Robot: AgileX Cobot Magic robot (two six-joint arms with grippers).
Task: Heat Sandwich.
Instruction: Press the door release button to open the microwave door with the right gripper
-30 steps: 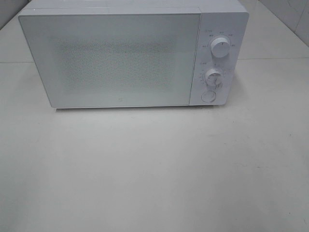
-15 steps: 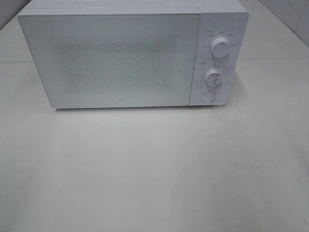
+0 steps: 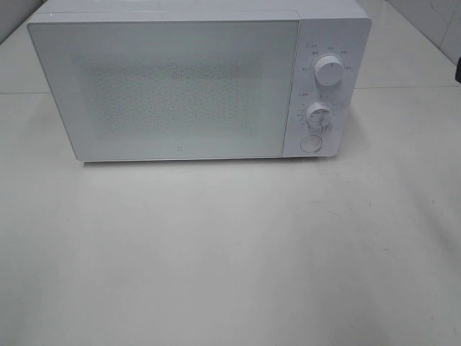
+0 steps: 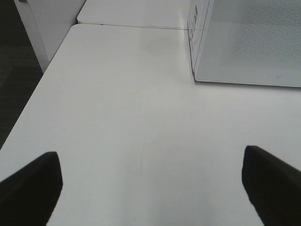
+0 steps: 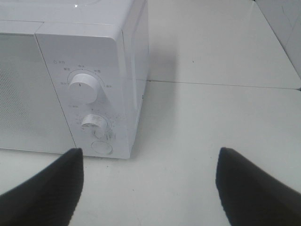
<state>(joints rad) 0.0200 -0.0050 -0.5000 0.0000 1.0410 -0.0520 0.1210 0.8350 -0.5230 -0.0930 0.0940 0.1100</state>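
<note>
Sandwich shows in no view, so it likely sits inside the closed white microwave [image 3: 202, 86] at the far side of the table [image 3: 230, 252], which would explain why the left gripper [image 4: 149, 157] and right gripper [image 5: 150, 155] hang empty, jaws spread apart.

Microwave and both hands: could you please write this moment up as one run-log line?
microwave: door shut | sandwich: not in view | left hand: open, empty | right hand: open, empty, facing control panel
</note>
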